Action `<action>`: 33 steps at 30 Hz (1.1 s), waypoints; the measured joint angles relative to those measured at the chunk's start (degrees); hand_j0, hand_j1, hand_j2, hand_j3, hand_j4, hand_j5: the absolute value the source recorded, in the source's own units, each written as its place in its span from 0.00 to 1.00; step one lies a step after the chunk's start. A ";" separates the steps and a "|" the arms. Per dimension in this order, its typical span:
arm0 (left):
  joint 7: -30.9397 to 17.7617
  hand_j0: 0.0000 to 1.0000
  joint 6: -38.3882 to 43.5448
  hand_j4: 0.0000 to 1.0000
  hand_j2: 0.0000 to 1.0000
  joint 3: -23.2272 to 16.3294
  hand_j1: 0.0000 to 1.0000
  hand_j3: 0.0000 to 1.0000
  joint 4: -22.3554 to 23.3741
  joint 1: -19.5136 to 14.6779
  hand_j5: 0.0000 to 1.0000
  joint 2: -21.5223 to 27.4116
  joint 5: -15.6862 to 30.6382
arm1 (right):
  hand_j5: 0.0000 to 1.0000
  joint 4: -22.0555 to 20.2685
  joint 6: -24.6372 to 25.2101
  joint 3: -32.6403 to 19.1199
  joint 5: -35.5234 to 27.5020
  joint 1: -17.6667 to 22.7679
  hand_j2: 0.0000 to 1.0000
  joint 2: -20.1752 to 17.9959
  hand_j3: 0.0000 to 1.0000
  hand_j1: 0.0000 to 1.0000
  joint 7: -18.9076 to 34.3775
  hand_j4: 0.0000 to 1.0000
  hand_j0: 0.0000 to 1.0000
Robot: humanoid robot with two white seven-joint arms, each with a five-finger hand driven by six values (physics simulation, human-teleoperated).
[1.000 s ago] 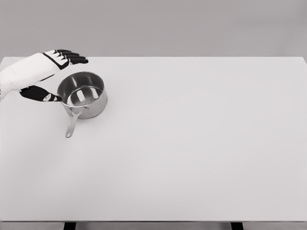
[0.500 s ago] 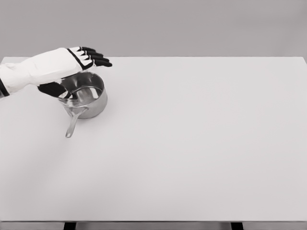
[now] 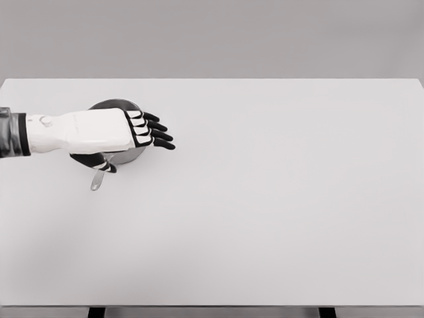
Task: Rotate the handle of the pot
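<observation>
A: Nearest the camera, the broad white rectangular table (image 3: pixel 265 232) lies bare along its front half. Moving up on the left, the thin metal handle (image 3: pixel 98 180) of the small shiny steel saucepan (image 3: pixel 112 105) sticks out toward the viewer, its tip angled slightly left. Only the lower stretch of it shows.

B: And the hand?

A: The white left hand with black fingers (image 3: pixel 109 132) comes in from the left edge and hangs over the pot, covering most of the bowl. Four fingers (image 3: pixel 156 134) reach flat past the right rim, spread and gripping nothing. The thumb (image 3: pixel 99 162) drops below the palm, close to where the handle meets the pot wall. Whether it touches metal cannot be told from this angle.

B: So released, not clenched.

A: Yes, loose and empty. The right hand is not in view. Beyond the hand, only a dark arc of the pot's far rim shows, then bare table to the back edge.

B: Risks from here?

A: Probably three. The palm hides the pot, so a descent could land on the rim and tip it. A thumb push near the handle root gives little leverage, so the pot may slide instead of turning. And the pot stands near the left edge; a sideways shove could carry it off.
</observation>
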 measured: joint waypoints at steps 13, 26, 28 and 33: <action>-0.01 1.00 -0.07 1.00 1.00 -2.83 1.00 1.00 0.00 -0.09 1.00 2.98 0.01 | 1.00 0.00 0.00 0.00 0.00 0.00 1.00 0.00 1.00 1.00 0.00 1.00 1.00; 0.00 1.00 -0.06 1.00 1.00 -3.17 1.00 1.00 0.34 -0.35 1.00 5.74 -0.31 | 1.00 0.00 0.00 0.00 0.00 0.00 1.00 0.00 1.00 1.00 0.00 1.00 1.00; 0.00 1.00 -0.06 1.00 1.00 -3.12 1.00 1.00 0.47 -0.97 1.00 5.72 -0.18 | 1.00 0.00 0.00 0.00 0.00 0.00 1.00 0.00 1.00 1.00 0.01 1.00 1.00; -0.01 1.00 -0.07 1.00 1.00 -3.11 1.00 1.00 0.25 -1.23 1.00 2.12 -0.20 | 1.00 0.00 0.00 0.00 0.00 0.00 1.00 0.00 1.00 1.00 0.01 1.00 1.00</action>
